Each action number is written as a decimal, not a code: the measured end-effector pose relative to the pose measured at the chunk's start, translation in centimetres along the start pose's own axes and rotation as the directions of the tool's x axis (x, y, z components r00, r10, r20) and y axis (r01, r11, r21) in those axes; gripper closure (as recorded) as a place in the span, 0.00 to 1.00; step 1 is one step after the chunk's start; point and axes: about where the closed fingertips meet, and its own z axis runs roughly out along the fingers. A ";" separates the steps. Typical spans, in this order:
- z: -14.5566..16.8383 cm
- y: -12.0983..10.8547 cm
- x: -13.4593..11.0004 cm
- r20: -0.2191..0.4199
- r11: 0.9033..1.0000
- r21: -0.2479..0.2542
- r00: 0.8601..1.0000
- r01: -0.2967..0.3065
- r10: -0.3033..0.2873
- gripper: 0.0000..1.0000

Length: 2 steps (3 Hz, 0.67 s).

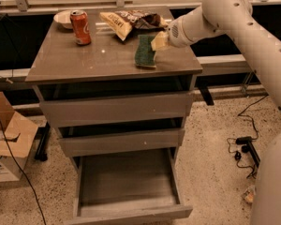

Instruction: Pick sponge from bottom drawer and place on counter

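The sponge (144,51), green face up with a yellow edge, is on the counter (84,60) near its right front part. My gripper (158,41) is at the sponge's upper right corner and touches it, with the white arm reaching in from the right. The bottom drawer (126,179) is pulled open below, and its grey floor is bare.
An orange can (80,27), a white bowl (62,18) and a tan and brown snack bag (126,21) stand along the counter's back. The two upper drawers are slightly open. A cardboard box (9,139) sits on the floor at the left, and cables (243,149) lie at the right.
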 end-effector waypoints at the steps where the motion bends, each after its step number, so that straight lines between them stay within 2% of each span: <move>1: 0.0 0.0 0.0 0.000 1.000 0.000 1.000 0.000 0.000 0.05; 2: 0.0 0.0 0.0 0.000 1.000 0.000 1.000 0.000 0.000 0.00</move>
